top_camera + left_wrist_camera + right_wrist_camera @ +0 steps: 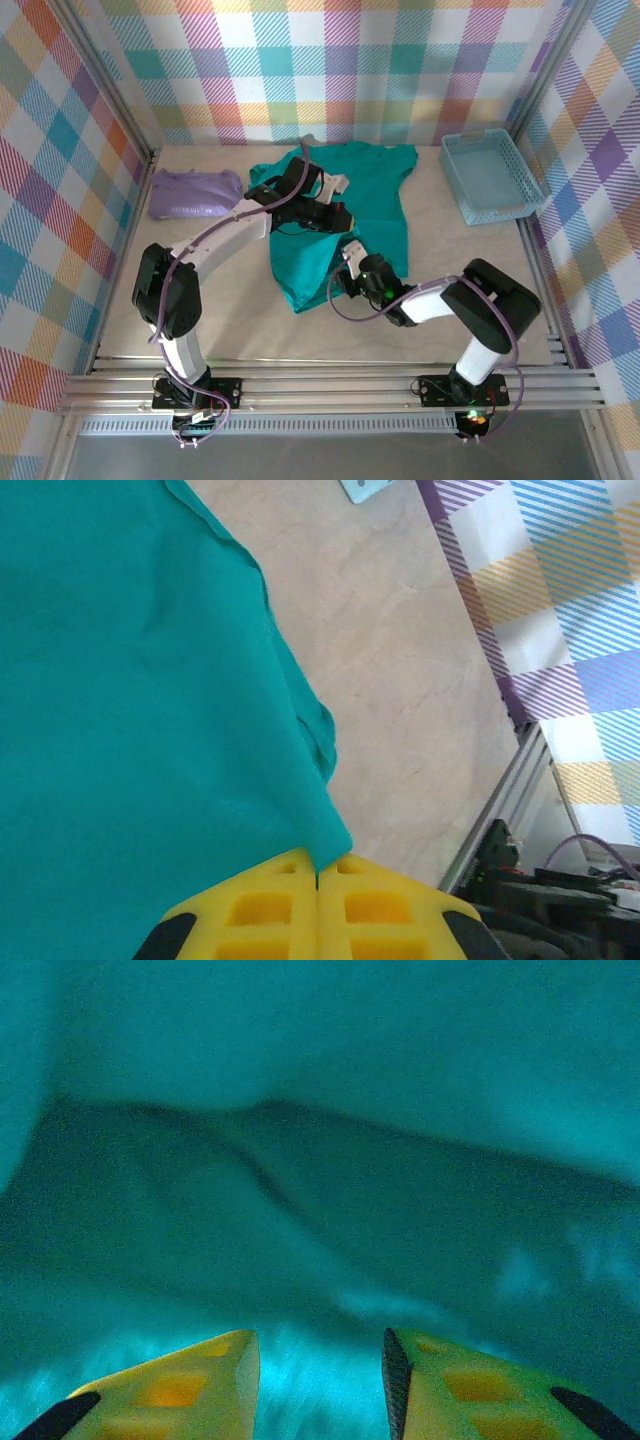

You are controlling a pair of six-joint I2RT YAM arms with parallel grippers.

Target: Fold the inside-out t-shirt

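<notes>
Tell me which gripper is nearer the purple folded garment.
Left. The left gripper pinches the t-shirt right of the garment; the right gripper sits farther, at its near edge.

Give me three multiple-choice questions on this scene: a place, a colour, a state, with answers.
1. Where is the basket relative to the shirt? A) right of it B) left of it C) on it
2. What colour is the folded garment? A) red B) purple C) black
3. How is the left pincer? A) wide open B) shut on the shirt C) holding the basket
Answers: 1 A, it sits to the shirt's right; 2 B, it is lavender; 3 B, its jaws meet on teal cloth.
</notes>
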